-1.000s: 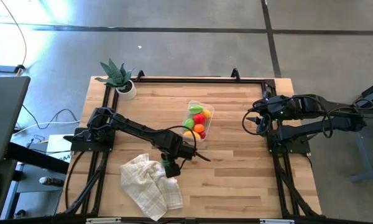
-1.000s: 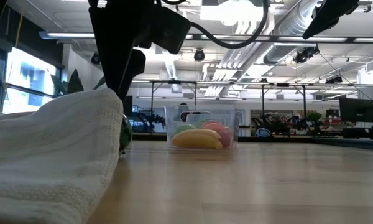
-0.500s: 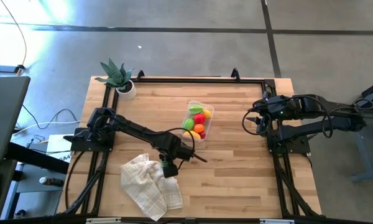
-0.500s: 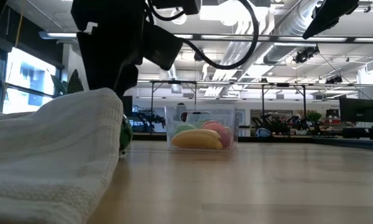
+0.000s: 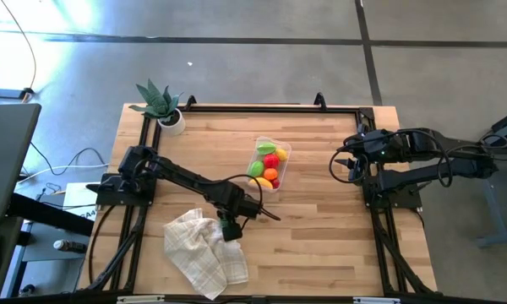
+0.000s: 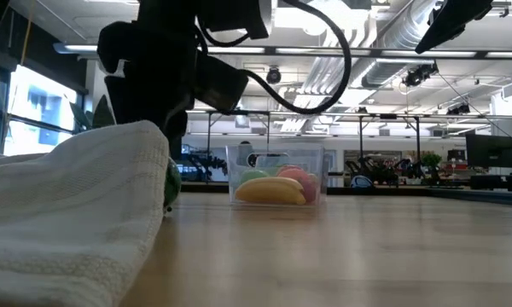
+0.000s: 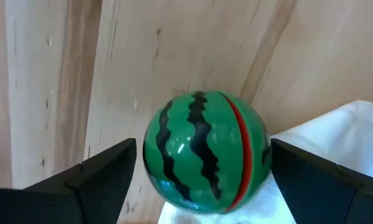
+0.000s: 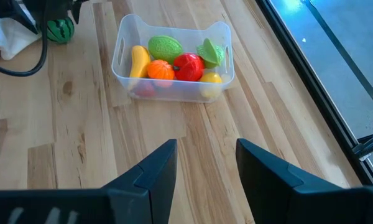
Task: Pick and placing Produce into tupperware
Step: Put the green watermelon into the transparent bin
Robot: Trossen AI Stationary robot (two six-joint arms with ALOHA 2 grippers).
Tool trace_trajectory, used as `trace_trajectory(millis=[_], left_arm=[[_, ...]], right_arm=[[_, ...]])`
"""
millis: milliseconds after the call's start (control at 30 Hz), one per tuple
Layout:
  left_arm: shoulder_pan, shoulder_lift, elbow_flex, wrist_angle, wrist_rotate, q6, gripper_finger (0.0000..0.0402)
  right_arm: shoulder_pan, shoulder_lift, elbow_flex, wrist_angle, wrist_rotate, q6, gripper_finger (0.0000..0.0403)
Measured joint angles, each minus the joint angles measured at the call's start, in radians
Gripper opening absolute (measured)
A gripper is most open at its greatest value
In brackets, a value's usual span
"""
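Note:
The striped green melon [image 7: 205,152] rests on the wood, against the edge of the white checked cloth [image 7: 339,127]. My left gripper [image 7: 202,177] is open and points down over it, one finger on either side; I see no touch. In the high view the left gripper [image 5: 228,226] is at the cloth's [image 5: 204,252] far right corner. The clear tub [image 5: 270,163] holds a banana, an orange ball and red and green pieces [image 8: 173,59]. My right gripper [image 8: 205,168] waits open over the table's right side [image 5: 338,165].
A spiky plant in a white pot [image 5: 162,108] stands at the far left corner. The crumpled cloth [image 6: 68,213] fills the near left of the low view and half hides the melon [image 6: 171,183]. Bare wood lies between the tub [image 6: 277,175] and the right arm.
My left gripper has come down over the melon beside the cloth, staying open. The melon, the cloth and the tub have kept their places.

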Motion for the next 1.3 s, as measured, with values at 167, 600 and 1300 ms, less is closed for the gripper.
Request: trace_trajectory(millis=[167,600,1300], left_arm=[[0.0,0.0,-0.028,0.048,0.0,-0.011,0.0347],[0.0,0.0,-0.047,0.084,-0.003,-0.029,0.0347],[0.0,0.0,-0.047,0.082,-0.003,-0.056,0.0298]], right_arm=[[0.0,0.0,0.0,0.0,0.0,0.0,0.0156],[0.0,0.0,0.0,0.0,0.0,0.0,0.0156],[0.0,0.0,0.0,0.0,0.0,0.0,0.0156]])
